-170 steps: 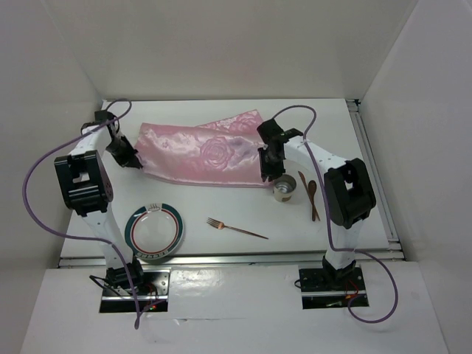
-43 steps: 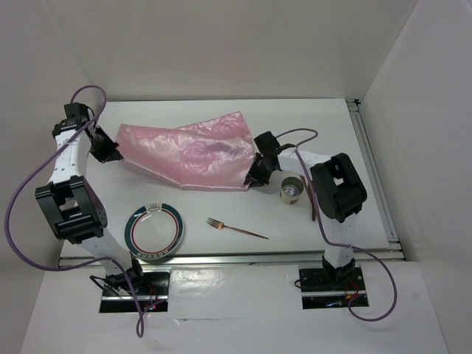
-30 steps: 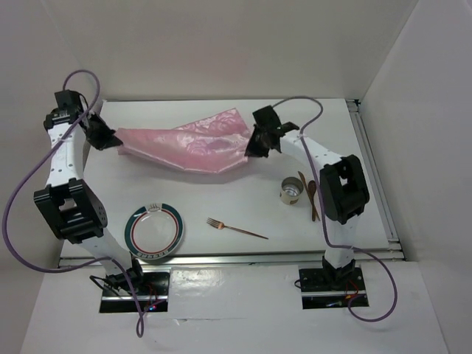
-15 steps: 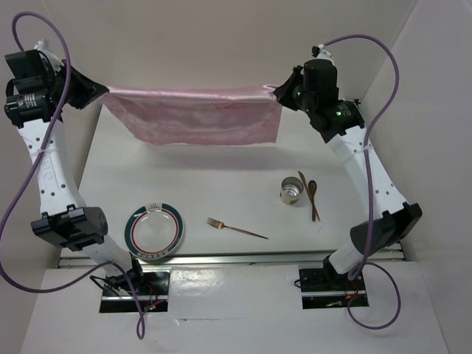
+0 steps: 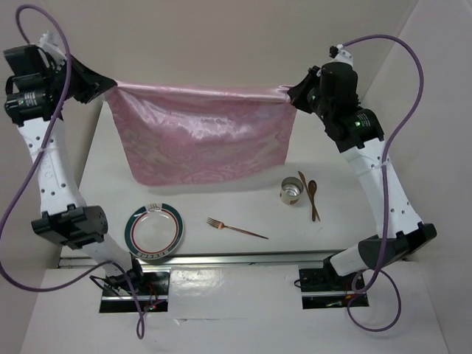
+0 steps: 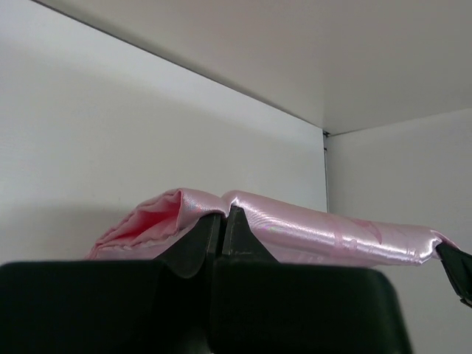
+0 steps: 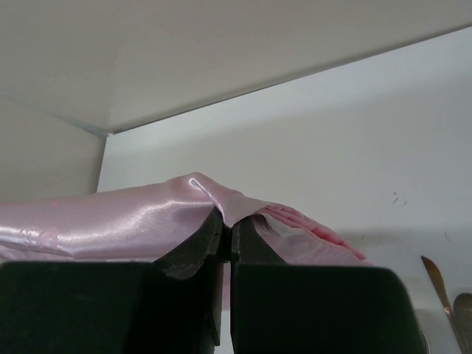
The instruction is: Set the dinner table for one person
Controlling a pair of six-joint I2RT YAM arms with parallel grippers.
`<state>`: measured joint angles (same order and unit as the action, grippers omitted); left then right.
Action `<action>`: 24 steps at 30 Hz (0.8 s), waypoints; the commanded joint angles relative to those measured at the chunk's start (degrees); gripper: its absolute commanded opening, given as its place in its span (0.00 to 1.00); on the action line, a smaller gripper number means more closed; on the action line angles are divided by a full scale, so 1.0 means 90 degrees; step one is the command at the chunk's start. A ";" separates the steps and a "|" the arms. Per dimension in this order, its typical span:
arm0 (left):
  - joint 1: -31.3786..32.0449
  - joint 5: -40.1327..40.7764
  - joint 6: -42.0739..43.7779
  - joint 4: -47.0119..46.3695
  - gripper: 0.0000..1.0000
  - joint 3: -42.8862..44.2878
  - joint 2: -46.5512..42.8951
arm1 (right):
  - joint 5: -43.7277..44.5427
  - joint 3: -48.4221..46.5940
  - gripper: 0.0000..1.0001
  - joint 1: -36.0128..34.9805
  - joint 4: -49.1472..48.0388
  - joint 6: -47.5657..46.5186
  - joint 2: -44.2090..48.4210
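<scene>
Hoisted higher than moments ago, shiny pink satin cloth (image 5: 199, 140) hangs spread at centre frame above the large flat white rectangular dinner table (image 5: 243, 203) filling the middle. Raised left gripper (image 5: 109, 87), upper left, and right gripper (image 5: 293, 94), upper right, clamp its top corners.

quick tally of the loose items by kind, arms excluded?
pink cloth: 1
plate: 1
fork: 1
cup: 1
brown utensils: 2
Total: 6
</scene>
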<state>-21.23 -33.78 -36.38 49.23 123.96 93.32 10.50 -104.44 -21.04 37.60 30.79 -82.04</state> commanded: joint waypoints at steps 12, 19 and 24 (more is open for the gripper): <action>0.0913 -0.0435 -0.0516 -0.1228 0.00 0.2086 0.2629 | -0.1196 -0.1079 0.00 0.0989 -0.1775 -0.0052 -0.2045; 0.0642 -0.1158 -0.1767 -0.2744 0.00 0.2574 0.2942 | -0.1265 -0.2769 0.00 0.1185 -0.1991 -0.0051 -0.3003; 0.0367 -0.1636 -0.2139 -0.3410 0.00 0.2077 0.2786 | -0.1323 -0.2032 0.00 0.1253 -0.2234 -0.0051 -0.2711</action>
<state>-16.12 -43.68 -51.37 26.37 143.83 119.96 -0.58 -125.08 -10.57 22.59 30.37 -109.62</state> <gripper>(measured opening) 0.043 0.045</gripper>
